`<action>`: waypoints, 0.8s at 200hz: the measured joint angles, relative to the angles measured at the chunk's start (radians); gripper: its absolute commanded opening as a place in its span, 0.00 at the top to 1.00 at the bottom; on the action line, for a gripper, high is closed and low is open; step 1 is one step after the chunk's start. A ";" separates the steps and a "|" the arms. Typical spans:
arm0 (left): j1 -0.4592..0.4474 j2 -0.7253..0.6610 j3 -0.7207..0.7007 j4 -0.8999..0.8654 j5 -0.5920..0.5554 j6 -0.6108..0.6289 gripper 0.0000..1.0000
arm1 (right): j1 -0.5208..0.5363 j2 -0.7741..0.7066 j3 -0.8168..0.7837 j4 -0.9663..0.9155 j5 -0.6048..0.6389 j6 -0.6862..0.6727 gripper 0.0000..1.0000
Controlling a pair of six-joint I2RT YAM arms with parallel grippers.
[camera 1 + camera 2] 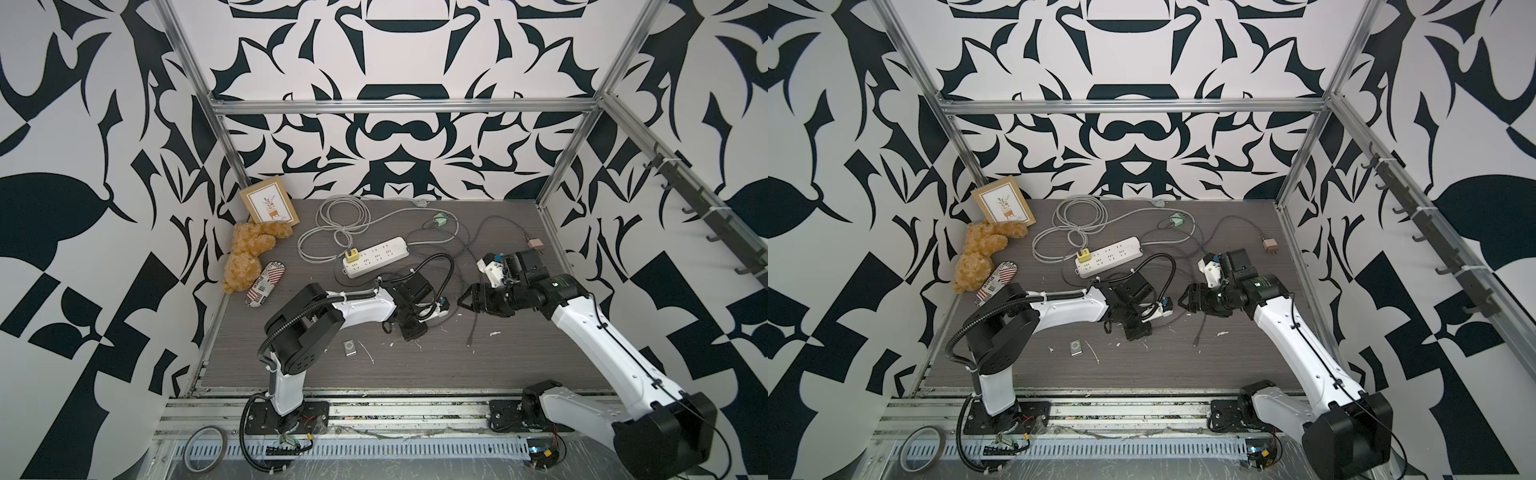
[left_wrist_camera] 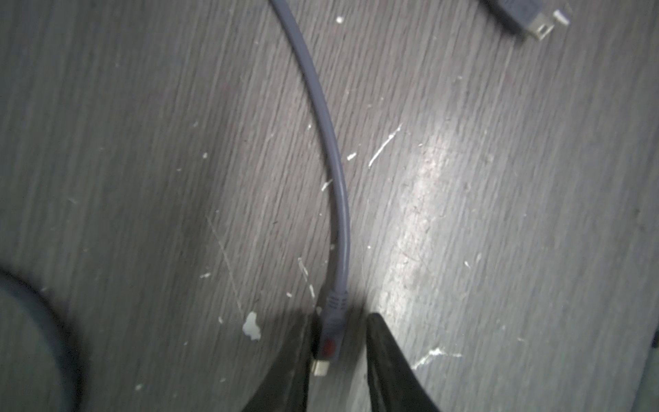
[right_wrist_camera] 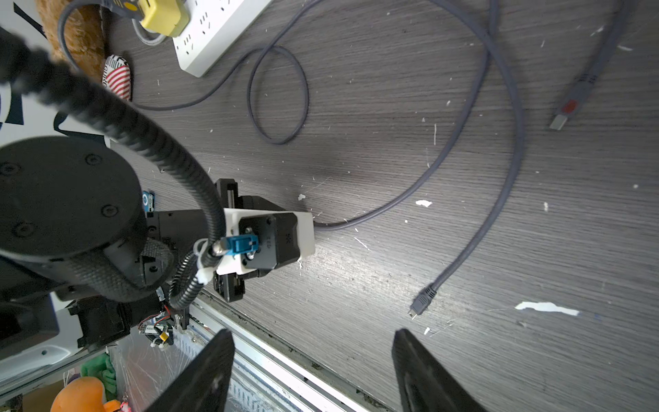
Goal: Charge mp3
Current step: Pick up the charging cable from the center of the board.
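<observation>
Two jaws of the left gripper [image 2: 340,321], narrowed, bracket the grey cable's red-marked USB plug [image 2: 330,339].
Centre before clamping, since one side shows a gap; the right gripper [image 3: 313,333] gapes empty; the small silver square mp3 player [image 1: 350,348] lies near the left arm [image 1: 361,305].

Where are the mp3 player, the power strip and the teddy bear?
mp3 player [image 1: 351,348]: in a top view, middle of its face.
power strip [image 1: 376,254]: in a top view, middle of its white top.
teddy bear [image 1: 248,249]: in a top view, its furry body.
</observation>
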 measured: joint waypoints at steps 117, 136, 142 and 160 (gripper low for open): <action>-0.015 -0.122 -0.060 0.023 -0.017 -0.032 0.90 | -0.003 -0.321 -0.261 0.092 -0.125 0.365 0.34; -0.015 -0.189 -0.046 0.014 0.011 -0.046 0.90 | -0.003 -0.400 -0.391 0.218 -0.180 0.535 0.36; -0.015 -0.202 -0.039 0.013 0.019 -0.048 0.90 | -0.003 -0.417 -0.430 0.264 -0.191 0.587 0.37; -0.015 -0.231 -0.018 0.011 0.045 -0.061 0.91 | -0.003 -0.425 -0.503 0.364 -0.207 0.703 0.38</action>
